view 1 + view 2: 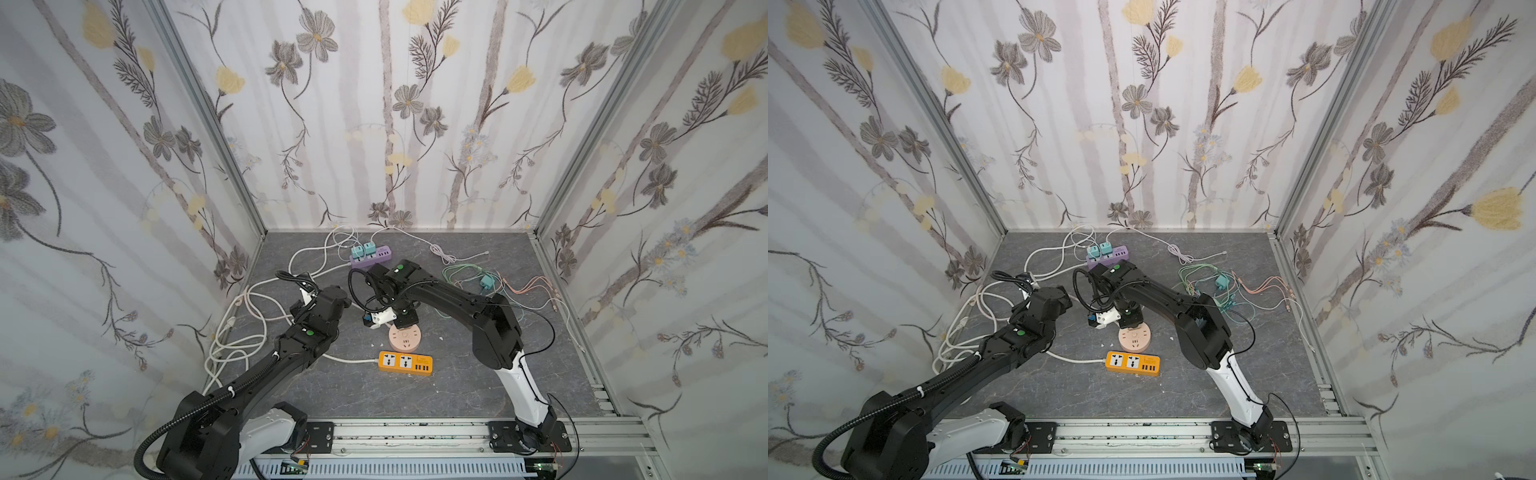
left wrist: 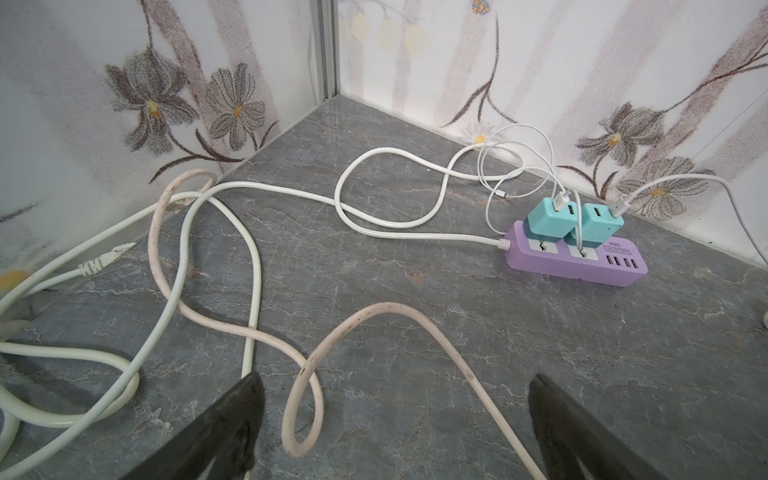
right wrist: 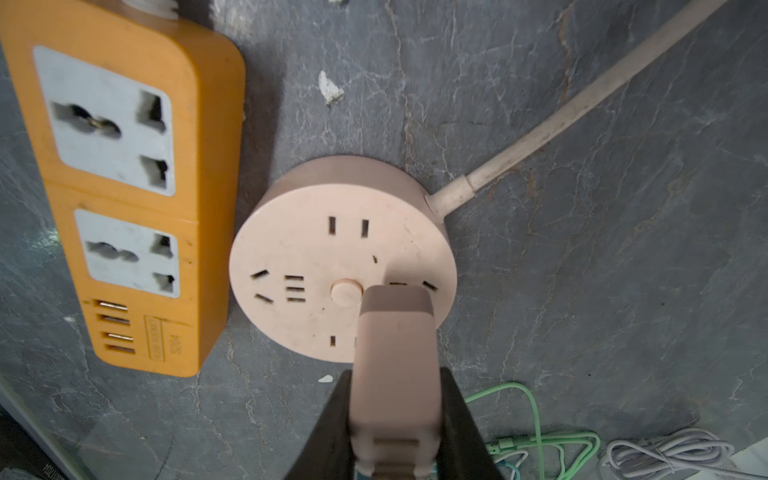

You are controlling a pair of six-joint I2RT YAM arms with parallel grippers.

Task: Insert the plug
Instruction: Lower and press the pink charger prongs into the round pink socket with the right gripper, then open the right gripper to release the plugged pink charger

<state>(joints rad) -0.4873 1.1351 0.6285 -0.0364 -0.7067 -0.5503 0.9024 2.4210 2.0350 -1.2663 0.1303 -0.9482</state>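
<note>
My right gripper (image 3: pixel 397 380) is shut on a pale pink plug (image 3: pixel 395 345), with one black finger on each side of it. The plug's front end hangs over the face of the round pink socket (image 3: pixel 324 249), beside the socket's centre button. Its prongs are hidden. In both top views the right gripper (image 1: pixel 405 320) points down over the round socket (image 1: pixel 405 337) and hides the plug. My left gripper (image 2: pixel 397 382) is open above the floor and holds nothing. A pinkish cord (image 2: pixel 374 311) lies on the floor below its fingers.
An orange power strip (image 1: pixel 405 362) lies just in front of the round socket. A purple strip (image 1: pixel 371 258) with two teal chargers (image 2: pixel 548 218) sits at the back. Loops of white cable (image 1: pixel 237 332) lie at the left. Green and pink cables (image 1: pixel 536 289) with a teal charger (image 1: pixel 485 282) lie at the right.
</note>
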